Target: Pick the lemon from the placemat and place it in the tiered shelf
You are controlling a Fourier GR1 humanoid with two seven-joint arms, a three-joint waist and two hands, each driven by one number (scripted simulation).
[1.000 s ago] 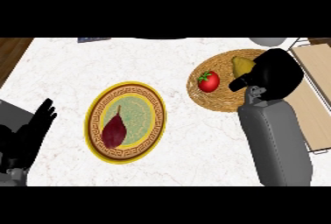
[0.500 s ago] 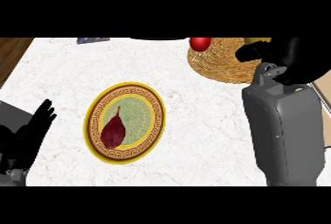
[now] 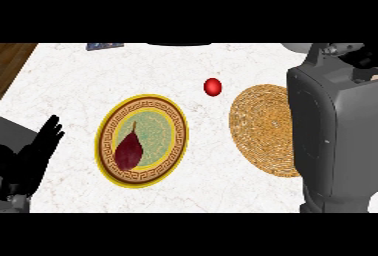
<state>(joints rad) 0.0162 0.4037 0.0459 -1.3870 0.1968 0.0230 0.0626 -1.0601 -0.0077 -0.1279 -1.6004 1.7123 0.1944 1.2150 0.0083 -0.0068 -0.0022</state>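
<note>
Oddly, no lemon shows on the placemat (image 3: pixel 267 131); likely hidden at the right hand (image 3: pixel 363 56), top right, fingers unreadable. Shelf unseen. Left hand (image 3: pixel 33 155) rests spread, well apart at left.

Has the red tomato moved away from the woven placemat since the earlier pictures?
Yes. The tomato lay on the woven placemat before; now it rests on the counter, off the placemat's upper-left edge, toward the plate.

Red fruit (image 3: pixel 212 86) now off the woven placemat (image 3: pixel 263 131), on the counter (image 3: pixel 221 190); lemon gone.
</note>
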